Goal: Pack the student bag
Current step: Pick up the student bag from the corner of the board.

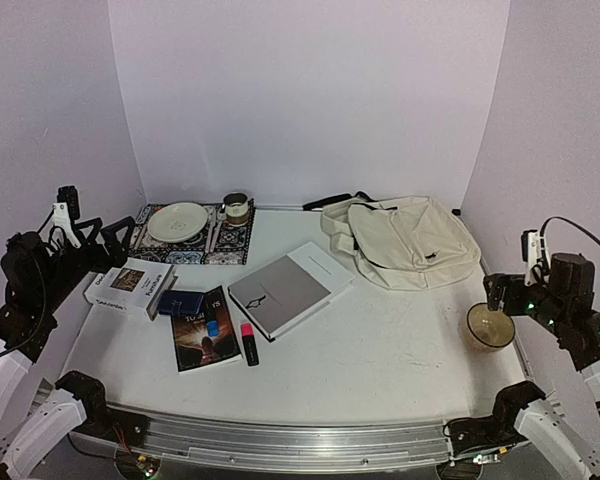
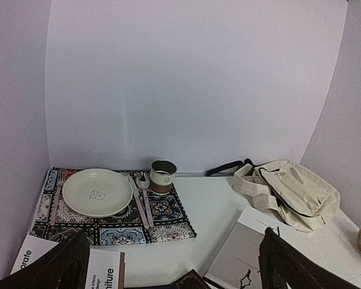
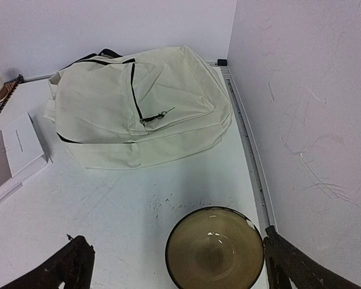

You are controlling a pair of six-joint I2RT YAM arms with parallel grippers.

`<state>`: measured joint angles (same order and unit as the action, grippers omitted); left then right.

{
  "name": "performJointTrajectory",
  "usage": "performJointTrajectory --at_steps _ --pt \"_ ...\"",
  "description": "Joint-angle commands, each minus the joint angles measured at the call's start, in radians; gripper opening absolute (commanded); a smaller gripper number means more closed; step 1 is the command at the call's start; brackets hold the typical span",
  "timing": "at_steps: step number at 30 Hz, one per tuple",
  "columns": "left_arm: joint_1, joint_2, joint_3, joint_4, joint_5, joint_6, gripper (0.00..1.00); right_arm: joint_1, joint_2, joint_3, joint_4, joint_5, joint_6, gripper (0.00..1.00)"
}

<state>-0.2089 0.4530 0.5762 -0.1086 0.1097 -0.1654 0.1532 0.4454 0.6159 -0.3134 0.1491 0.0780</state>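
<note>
The right gripper (image 3: 174,253) is hanging spread wide, the bowl (image 3: 213,250) just ahead; beyond it the bag (image 3: 138,102) is lying flat at the far right of the table (image 1: 380,340), long axis crosswise. The left gripper (image 2: 174,256), also spread, is sitting much farther off.

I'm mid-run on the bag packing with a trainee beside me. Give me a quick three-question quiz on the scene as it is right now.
1. True or false: the cream fabric backpack with black straps stands upright against the back wall.
2. Which thing lies closest to the right pincer? A: the round amber glass bowl. B: the white plate. C: the pink highlighter.
3. Fill in: the left pincer and the right pincer are both ____ and hold nothing.

Key: 1 false, it lies flat on the table; 2 A; 3 open.
</note>
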Motion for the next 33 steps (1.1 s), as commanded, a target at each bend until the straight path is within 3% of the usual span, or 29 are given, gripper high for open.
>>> performJointTrajectory --at_steps 1,9,16,24,33 --pt "-0.002 0.008 0.044 0.046 -0.006 -0.008 1.00 0.003 0.029 0.034 0.026 -0.019 0.009 0.98" --pt "-0.003 0.022 0.043 0.049 0.033 -0.006 0.99 0.003 0.206 0.092 0.049 -0.119 0.127 0.98" --pt "-0.009 0.021 0.039 0.047 0.053 -0.007 0.99 0.002 0.542 0.180 0.140 -0.227 0.269 0.98" --pt "-0.024 0.032 0.036 0.049 0.071 0.004 0.99 0.003 0.857 0.214 0.339 -0.082 0.496 0.98" --pt "-0.024 0.079 0.037 0.052 0.084 0.016 0.99 0.003 1.182 0.369 0.396 0.010 0.629 0.98"
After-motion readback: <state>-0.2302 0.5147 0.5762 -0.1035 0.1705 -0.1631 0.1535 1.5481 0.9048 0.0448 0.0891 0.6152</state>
